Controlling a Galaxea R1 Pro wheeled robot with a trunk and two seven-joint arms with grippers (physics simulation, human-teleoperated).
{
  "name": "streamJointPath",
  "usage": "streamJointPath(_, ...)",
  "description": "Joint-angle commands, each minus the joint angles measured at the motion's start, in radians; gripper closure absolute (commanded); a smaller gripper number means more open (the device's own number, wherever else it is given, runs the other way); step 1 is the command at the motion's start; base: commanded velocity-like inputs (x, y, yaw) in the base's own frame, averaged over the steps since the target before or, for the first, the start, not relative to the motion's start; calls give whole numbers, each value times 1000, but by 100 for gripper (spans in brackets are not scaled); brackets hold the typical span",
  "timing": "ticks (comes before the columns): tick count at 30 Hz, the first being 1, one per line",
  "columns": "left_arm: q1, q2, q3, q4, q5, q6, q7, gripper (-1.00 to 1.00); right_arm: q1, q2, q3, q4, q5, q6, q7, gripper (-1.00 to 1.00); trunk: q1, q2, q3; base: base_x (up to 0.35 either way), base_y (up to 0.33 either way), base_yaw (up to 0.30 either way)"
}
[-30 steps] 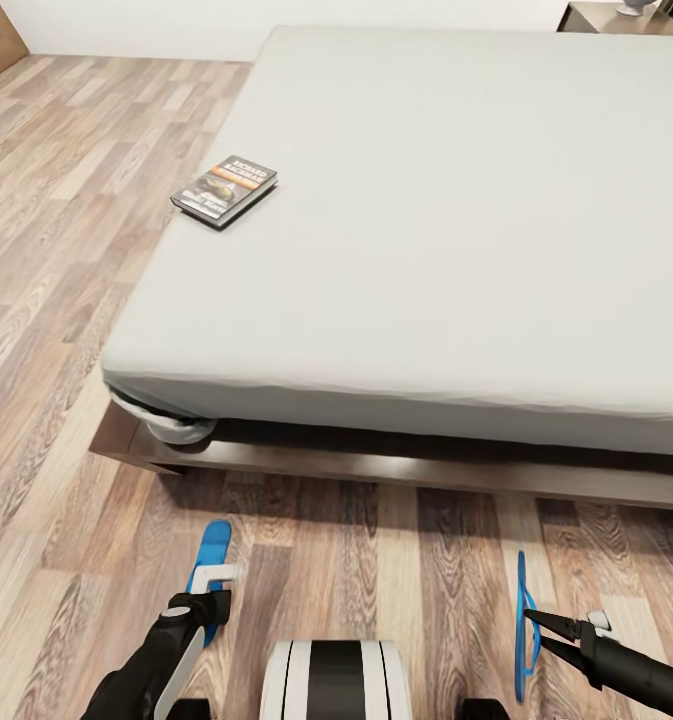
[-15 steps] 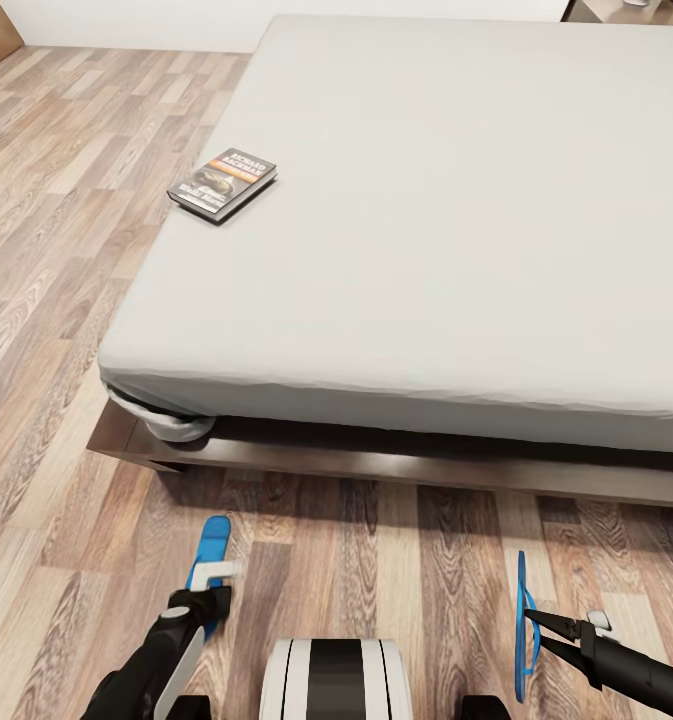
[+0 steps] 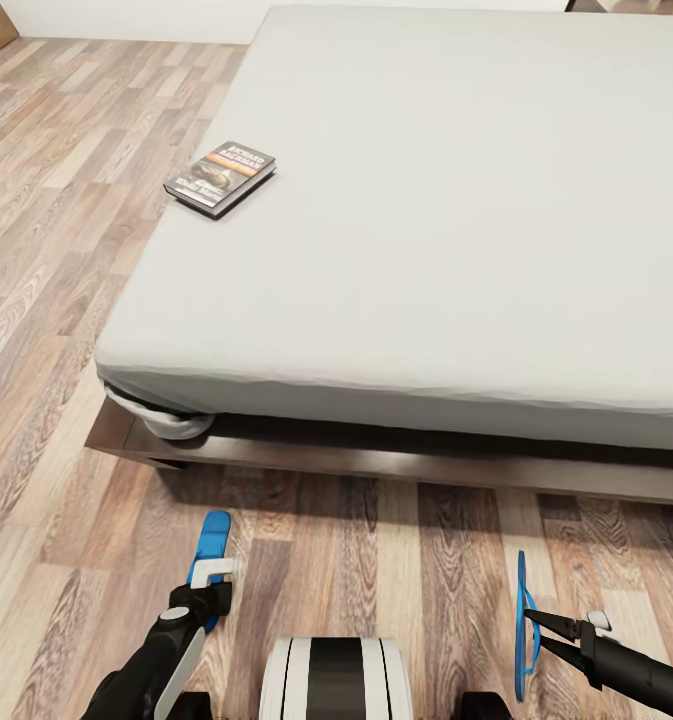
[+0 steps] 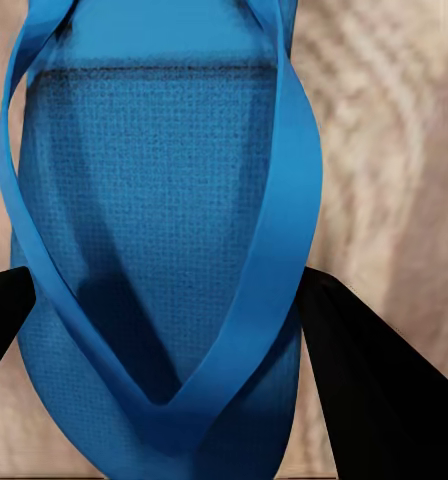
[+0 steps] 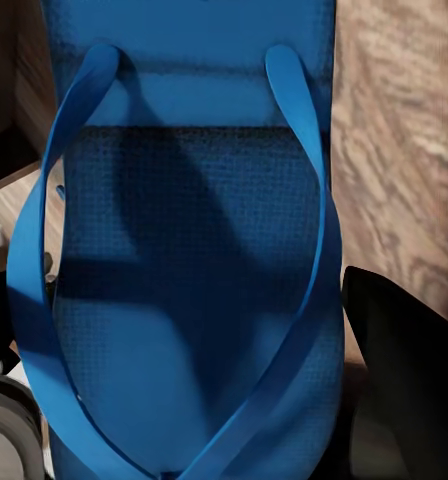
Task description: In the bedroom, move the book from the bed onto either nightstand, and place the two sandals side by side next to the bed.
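The book [image 3: 220, 178] lies flat near the left edge of the bed [image 3: 456, 220], on its grey mattress.

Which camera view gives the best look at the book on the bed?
The head view shows the book best: it lies flat near the left edge of the bed, with its whole cover visible. The two wrist views give nothing of the book; each looks closely at a blue sandal over the wood floor.

- Your book [image 3: 220, 177] lies flat on the bed [image 3: 426, 220], near its left edge.
- Your left gripper [image 3: 208, 590] holds one blue sandal [image 3: 212, 545] above the wood floor [image 3: 66, 300].
- Your right gripper [image 3: 536, 625] grips the other sandal [image 3: 522, 620], which is turned on edge.
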Motion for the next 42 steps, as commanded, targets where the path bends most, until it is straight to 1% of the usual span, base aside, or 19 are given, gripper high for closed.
streamJointPath(1, 0, 1, -6, -2, 9, 5, 10, 100, 0, 0, -2, 0, -2, 9, 2, 100, 0, 0, -5, 0, 0, 0)
streamJointPath(2, 0, 1, -6, -2, 9, 5, 10, 100, 0, 0, -2, 0, -2, 9, 2, 100, 1, -1, -8, 0, 0, 0)
streamJointPath(11, 0, 1, -6, -2, 9, 5, 10, 100, 0, 0, -2, 0, -2, 9, 2, 100, 1, -1, -8, 0, 0, 0)
streamJointPath(15, 0, 1, -6, -2, 9, 5, 11, 100, 0, 0, -2, 0, -2, 9, 2, 100, 2, -2, -24, 0, 0, 0)
streamJointPath(35, 0, 1, -6, -3, 7, 5, 13, 100, 0, 0, -2, 0, -5, 7, 3, 100, 2, -2, -24, 0, 0, 0)
streamJointPath(38, 0, 1, -6, -3, 8, 5, 13, 100, 0, 0, -2, 0, -5, 7, 3, 100, 4, -2, -35, 0, 0, 0)
streamJointPath(42, 0, 1, -6, -3, 8, 5, 13, 100, 0, 0, -2, 0, -5, 7, 3, 100, 4, -2, -35, 0, 0, 0)
